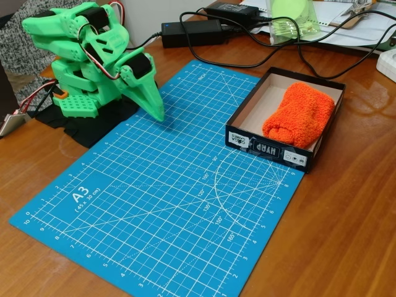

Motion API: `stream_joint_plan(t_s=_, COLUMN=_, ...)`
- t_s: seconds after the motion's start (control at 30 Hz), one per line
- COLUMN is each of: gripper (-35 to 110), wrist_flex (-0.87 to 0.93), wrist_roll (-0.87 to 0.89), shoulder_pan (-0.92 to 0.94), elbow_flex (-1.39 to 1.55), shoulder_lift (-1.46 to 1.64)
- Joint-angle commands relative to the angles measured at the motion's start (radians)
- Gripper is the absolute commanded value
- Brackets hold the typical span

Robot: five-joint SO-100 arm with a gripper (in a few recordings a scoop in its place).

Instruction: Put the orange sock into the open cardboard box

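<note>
- Folding down over its base, my green printed arm points its gripper (154, 111) at the blue cutting mat (154, 204), fingers pressed together, empty.
- Fuzzy orange sock (298, 117) lies inside the black open cardboard box (272, 150).

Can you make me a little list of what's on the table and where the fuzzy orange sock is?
sock: orange sock lies inside the box
box: open cardboard box, on the mat's right edge
robot: green arm folded at the mat's top left
gripper: gripper tip pointing down at the mat, holding nothing
mat: blue cutting mat
table: wooden table
</note>
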Motion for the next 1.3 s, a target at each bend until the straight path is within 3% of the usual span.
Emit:
stream_joint_plan(t_s=0.0, gripper=0, wrist_flex=0.032, wrist_roll=0.014, shoulder_pan=0.008, elbow_flex=-0.034, shoulder_lift=0.014)
stream_joint_plan(t_s=1.27, gripper=0, wrist_flex=-0.009, wrist_roll=-0.011, shoulder_pan=-0.017, elbow_flex=-0.023, shoulder_lift=0.014)
